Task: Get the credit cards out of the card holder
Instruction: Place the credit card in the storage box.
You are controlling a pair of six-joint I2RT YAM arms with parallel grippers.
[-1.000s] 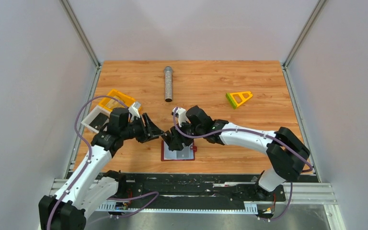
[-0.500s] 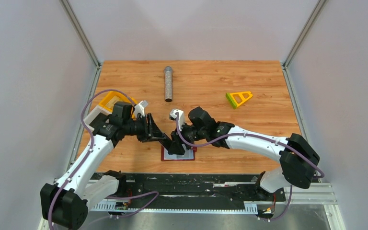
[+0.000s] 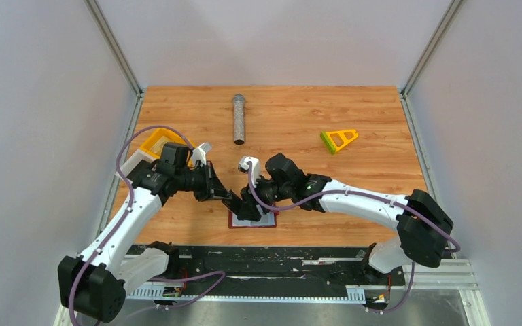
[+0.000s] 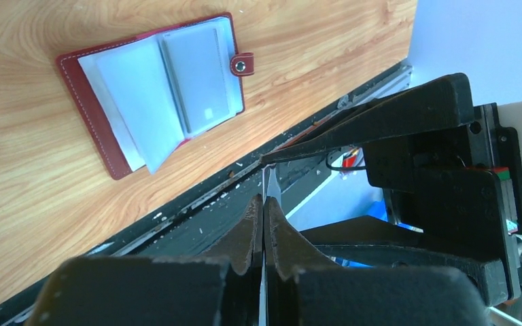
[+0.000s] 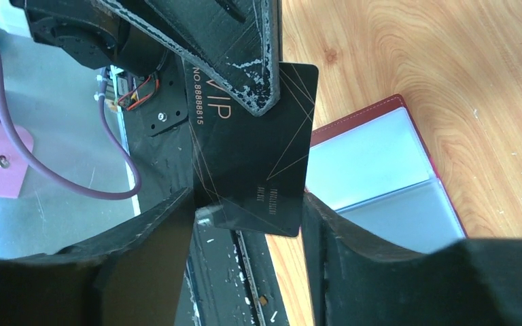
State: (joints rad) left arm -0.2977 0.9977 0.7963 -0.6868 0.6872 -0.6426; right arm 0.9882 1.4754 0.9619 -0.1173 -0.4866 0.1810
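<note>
Your left gripper (image 4: 264,204) was squeezed all the way shut; its two fingers (image 5: 245,61) pinched the top edge of the black credit card (image 5: 258,156), which had "VIP" printed on it. Your right gripper (image 5: 248,224) was about half open; the same card sat across the gap, and its two long edges touched the inside of each finger; so both grippers had hold of that one card. The card was up off the table (image 3: 299,115); it was out of the card holder (image 4: 109,129) and not touching it.

The dark-red card holder lay open and flat on the wood at 6 o'clock on the table, near the front edge; its light blue-grey pockets (image 4: 136,88) faced up, and its little snap tab (image 4: 241,64) stuck out on one side. From above, the two grippers met just over the holder's 10 o'clock corner.

A grey metal tube (image 3: 238,119) lay at 12 o'clock; a yellow-green triangle piece (image 3: 339,140) lay at 2 o'clock; a yellow tray (image 3: 155,140) and a white tray (image 3: 132,170) sat together at 9 o'clock, partly hidden by your left arm.
</note>
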